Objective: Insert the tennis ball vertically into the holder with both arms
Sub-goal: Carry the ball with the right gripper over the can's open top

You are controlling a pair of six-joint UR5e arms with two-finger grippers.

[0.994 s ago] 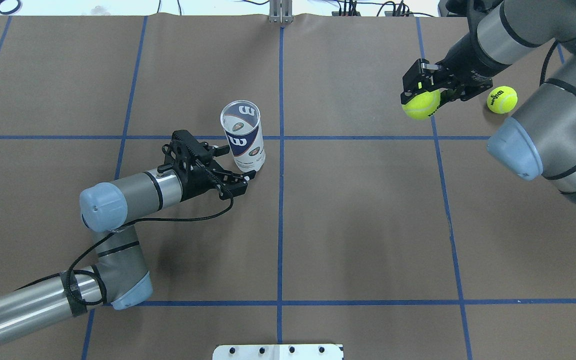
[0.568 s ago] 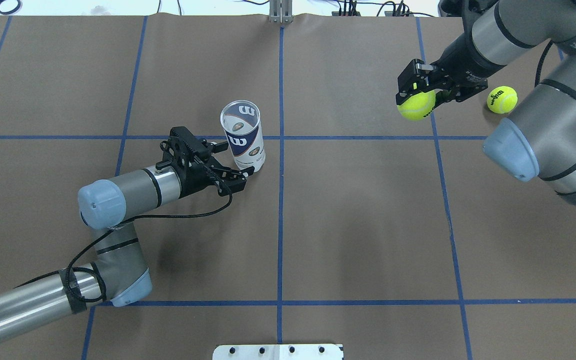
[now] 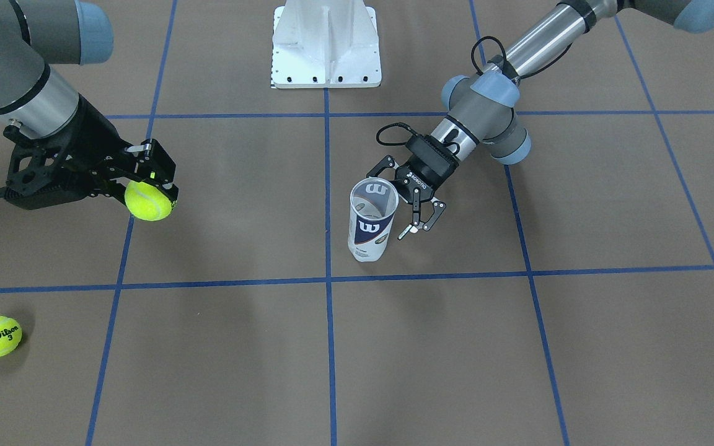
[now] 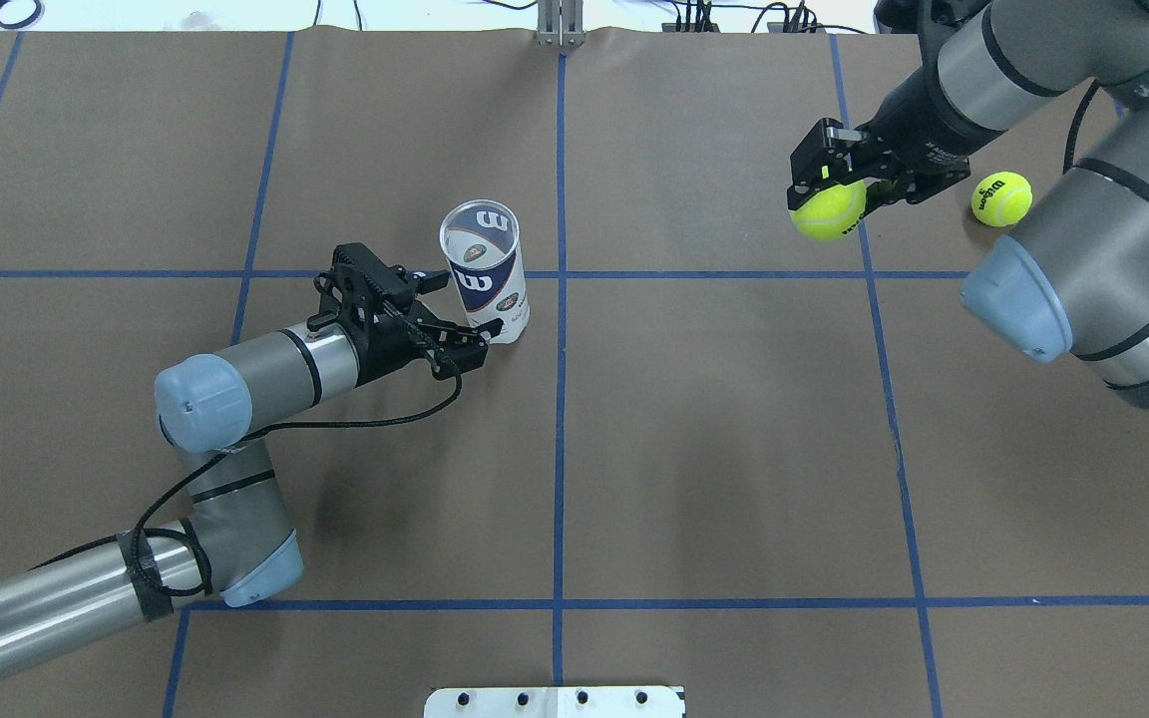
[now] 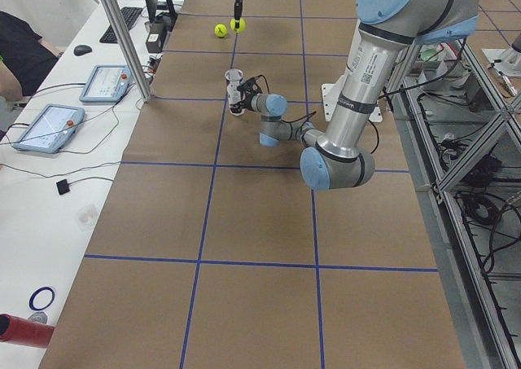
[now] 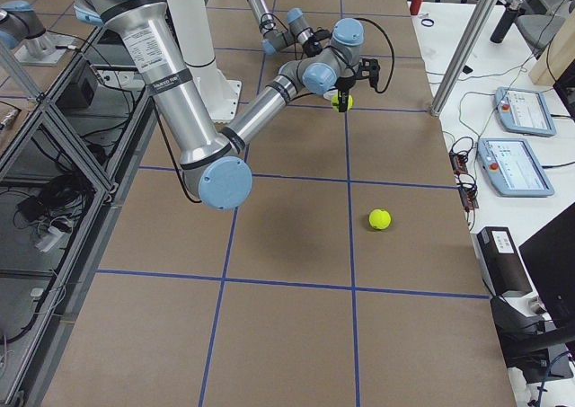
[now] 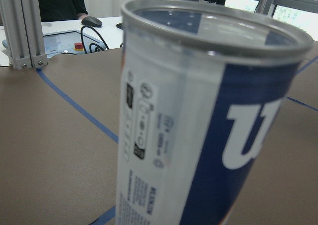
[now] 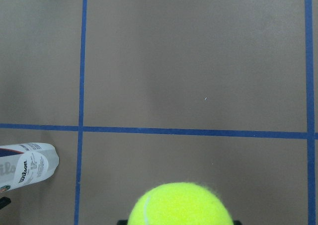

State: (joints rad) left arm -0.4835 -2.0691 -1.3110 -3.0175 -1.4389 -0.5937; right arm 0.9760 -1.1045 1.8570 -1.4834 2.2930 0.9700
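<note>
Overhead exterior view: left tool (image 4: 462, 314), fingers spread, has advanced up-frame within the last second and now brackets the lower part of the can (image 4: 485, 274), which stands upright left of centre on the surface (image 4: 714, 449). Right tool (image 4: 829, 194), upper right, pinching a ball (image 4: 827, 211), has drifted slightly left. Judgement: bracing imminent, delivery barely begun.

Starting w/ L arm (image 4: 275, 364): shows grey & silver tubing, blk bands at segment ends, lt-blue cap (image 4: 197, 399) on the joint. Carries a thin blk cable (image 4: 335, 426) off the wrist, strapped w/ blk tape (image 4: 148, 590) further back. Ends in L gripper (image 4: 462, 314), blk linkage fingers, white lettering on body. Over to R arm (image 4: 1093, 214): matches in grey & blue, bears white lettering up top, ends in blk R gripper (image 4: 827, 199).
</note>
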